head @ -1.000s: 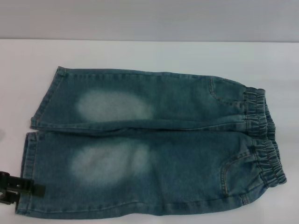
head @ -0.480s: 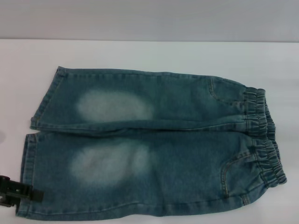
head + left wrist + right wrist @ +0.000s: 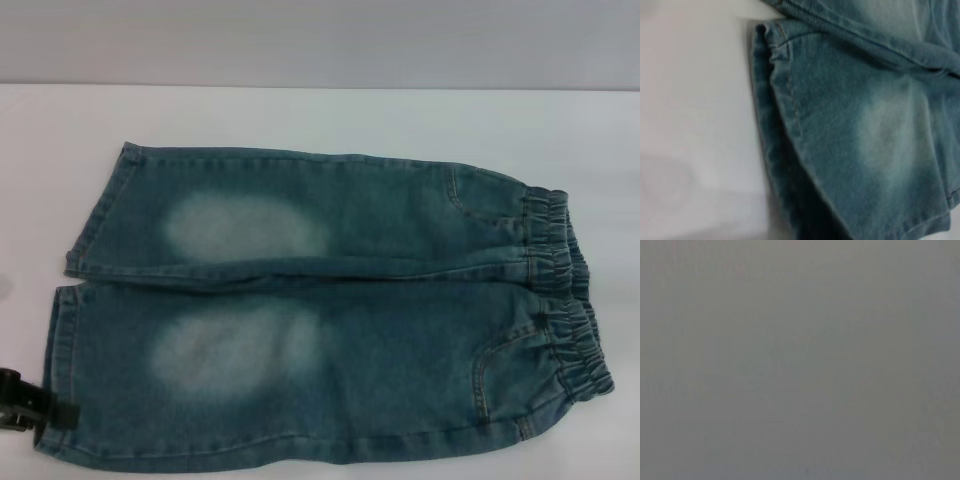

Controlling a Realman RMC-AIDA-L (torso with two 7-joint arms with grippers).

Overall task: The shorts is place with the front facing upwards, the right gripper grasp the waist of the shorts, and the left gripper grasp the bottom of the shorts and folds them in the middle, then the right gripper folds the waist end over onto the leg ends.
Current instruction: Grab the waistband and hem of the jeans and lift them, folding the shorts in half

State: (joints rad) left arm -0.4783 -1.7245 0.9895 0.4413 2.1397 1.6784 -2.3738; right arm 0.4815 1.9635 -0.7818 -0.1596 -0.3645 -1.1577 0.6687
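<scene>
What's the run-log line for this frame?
shorts: flat on table, front up, unfolded | left gripper: at near leg hem, grasp unclear | right gripper: not in view | fold: not started

The shorts [image 3: 330,310] are blue-green denim, with a pale, faded oval patch on each leg toward the left and lighter stitching along the hems and pockets. The table [image 3: 300,115] is white. At the near left, the left pincer [image 3: 30,402] is black.

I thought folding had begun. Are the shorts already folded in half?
No, the shorts lie spread flat, both legs side by side, waistband far from the hems.
</scene>
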